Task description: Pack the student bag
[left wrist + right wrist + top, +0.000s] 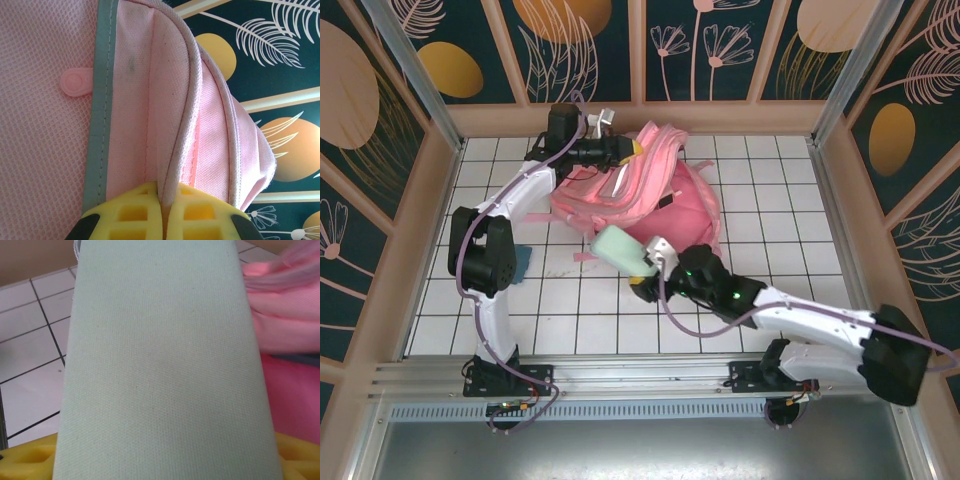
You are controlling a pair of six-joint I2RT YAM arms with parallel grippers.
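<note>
One arm holds, the other loads
Left end effector (162,216) pinches the student bag (665,195) by its rim (likely to hold it open); right end effector (648,264) clamps a pale green pouch (160,360) just beside it.

I am counting one pink bag (670,195), one pale green pouch (618,250) and one small blue thing (523,265), all on one tiled table (770,200). I am working with two hands: one left hand (632,150), one right hand (650,260).
</note>
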